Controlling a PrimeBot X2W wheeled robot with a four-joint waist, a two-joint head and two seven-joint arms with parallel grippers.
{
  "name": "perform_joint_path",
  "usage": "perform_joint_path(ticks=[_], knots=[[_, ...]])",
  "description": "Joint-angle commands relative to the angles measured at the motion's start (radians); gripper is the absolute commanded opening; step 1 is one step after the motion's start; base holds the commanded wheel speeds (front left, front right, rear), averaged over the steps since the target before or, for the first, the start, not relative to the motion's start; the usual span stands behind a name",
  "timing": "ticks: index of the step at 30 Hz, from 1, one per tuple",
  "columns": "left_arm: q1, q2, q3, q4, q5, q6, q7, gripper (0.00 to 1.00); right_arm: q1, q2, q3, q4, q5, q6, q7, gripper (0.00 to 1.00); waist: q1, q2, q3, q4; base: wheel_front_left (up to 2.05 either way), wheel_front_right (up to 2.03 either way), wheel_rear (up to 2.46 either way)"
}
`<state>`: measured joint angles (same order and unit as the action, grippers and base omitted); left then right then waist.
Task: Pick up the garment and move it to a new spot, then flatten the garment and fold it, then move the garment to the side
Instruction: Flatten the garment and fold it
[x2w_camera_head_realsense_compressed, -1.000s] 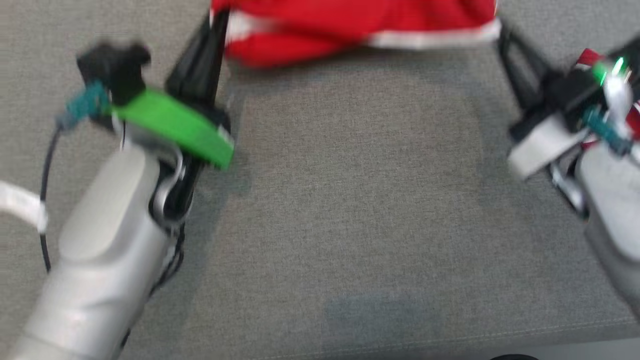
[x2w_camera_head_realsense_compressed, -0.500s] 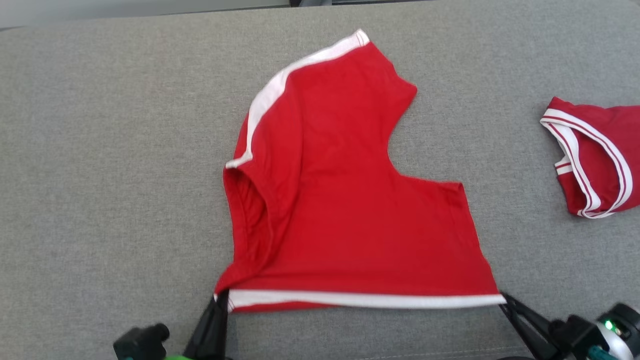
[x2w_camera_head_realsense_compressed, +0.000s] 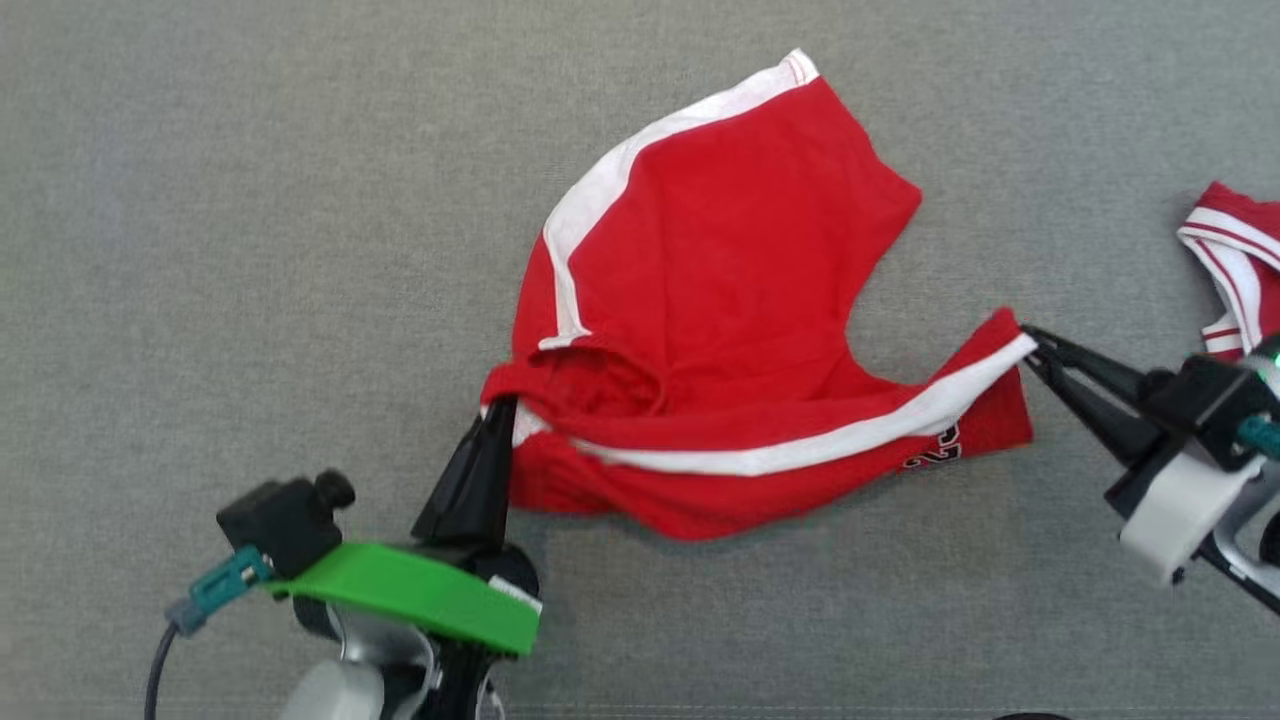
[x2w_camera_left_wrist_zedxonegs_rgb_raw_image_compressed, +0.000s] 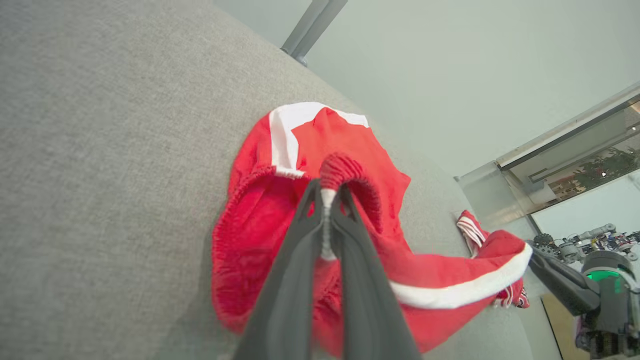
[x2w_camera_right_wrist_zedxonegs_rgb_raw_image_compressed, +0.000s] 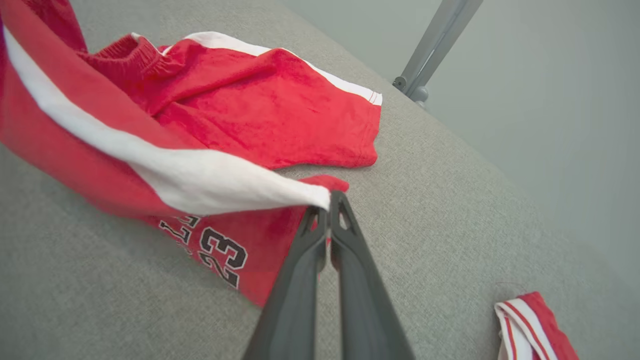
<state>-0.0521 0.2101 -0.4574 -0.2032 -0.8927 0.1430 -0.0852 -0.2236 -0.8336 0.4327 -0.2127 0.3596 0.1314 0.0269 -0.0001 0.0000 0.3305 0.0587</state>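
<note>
The garment (x2w_camera_head_realsense_compressed: 720, 300) is a pair of red shorts with white side stripes, lying on the grey cloth surface (x2w_camera_head_realsense_compressed: 200, 250). My left gripper (x2w_camera_head_realsense_compressed: 500, 410) is shut on its elastic waistband corner. My right gripper (x2w_camera_head_realsense_compressed: 1030, 345) is shut on the other end of the white-striped edge. That edge hangs slack between the two grippers, raised above the rest of the cloth. In the left wrist view the left gripper (x2w_camera_left_wrist_zedxonegs_rgb_raw_image_compressed: 327, 192) pinches bunched red waistband of the garment (x2w_camera_left_wrist_zedxonegs_rgb_raw_image_compressed: 250, 240). The right gripper (x2w_camera_right_wrist_zedxonegs_rgb_raw_image_compressed: 330, 200) holds the stripe's tip of the garment (x2w_camera_right_wrist_zedxonegs_rgb_raw_image_compressed: 260, 100); black printed numerals show on the hanging underside.
A second red and white garment (x2w_camera_head_realsense_compressed: 1235, 270) lies at the right, close behind my right wrist, also visible as a small folded piece (x2w_camera_right_wrist_zedxonegs_rgb_raw_image_compressed: 535, 325). A grey metal post (x2w_camera_right_wrist_zedxonegs_rgb_raw_image_compressed: 430, 50) stands beyond the surface's far edge. The right arm's gripper (x2w_camera_left_wrist_zedxonegs_rgb_raw_image_compressed: 550, 275) shows in the left wrist view.
The head camera has shifted. The striped edge, already held off the surface half a second ago, is now lifted a little higher and carried farther over the garment by both shut grippers.
</note>
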Motion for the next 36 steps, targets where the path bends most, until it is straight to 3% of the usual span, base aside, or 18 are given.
perform_joint_path(ticks=[1,6,12,17,26,34,35,36], knots=[[-0.092,-0.02,0.008,-0.003,-0.027,0.019,0.046,0.0,-0.127,-0.046,0.06,0.042,0.043,-0.002,0.036,0.0,0.0001,0.0,0.098,0.113,0.0,0.0,0.0],[-0.27,-0.082,0.015,0.066,-0.055,0.054,0.118,0.0,-0.363,-0.079,0.195,0.154,0.113,-0.002,0.086,0.0,0.0001,0.0,0.122,0.193,0.0,0.0,0.0],[-0.473,-0.136,0.011,0.297,-0.045,0.091,0.114,0.0,-0.669,-0.028,0.34,0.395,0.156,-0.002,0.078,0.0,0.0001,0.0,0.139,0.273,0.0,0.0,0.0],[-0.564,-0.158,-0.035,0.466,-0.11,0.087,0.057,0.0,-0.824,0.0,0.444,0.59,0.19,-0.002,0.051,0.0,0.0001,0.0,0.151,0.326,0.0,0.0,0.0],[-0.737,-0.159,-0.276,0.601,-0.317,0.114,-0.074,0.0,-0.97,0.016,0.606,0.777,0.252,-0.002,0.011,0.0,0.0001,0.0,0.173,0.344,0.0,0.0,0.0],[-0.839,-0.158,-0.384,0.722,-0.443,0.129,-0.125,0.0,-1.057,0.032,0.749,0.858,0.262,-0.002,-0.018,0.0,0.0001,0.0,0.172,0.324,0.0,0.0,0.0],[-0.847,-0.159,-0.396,0.736,-0.458,0.13,-0.13,0.0,-1.067,0.037,0.758,0.871,0.261,-0.002,-0.03,0.18,0.0001,0.0,0.171,0.32,0.0,0.0,0.0],[-0.855,-0.159,-0.41,0.75,-0.465,0.13,-0.132,0.02,-1.075,0.044,0.765,0.883,0.263,-0.002,-0.043,0.76,0.0001,0.0,0.171,0.317,0.0,0.0,0.0]])
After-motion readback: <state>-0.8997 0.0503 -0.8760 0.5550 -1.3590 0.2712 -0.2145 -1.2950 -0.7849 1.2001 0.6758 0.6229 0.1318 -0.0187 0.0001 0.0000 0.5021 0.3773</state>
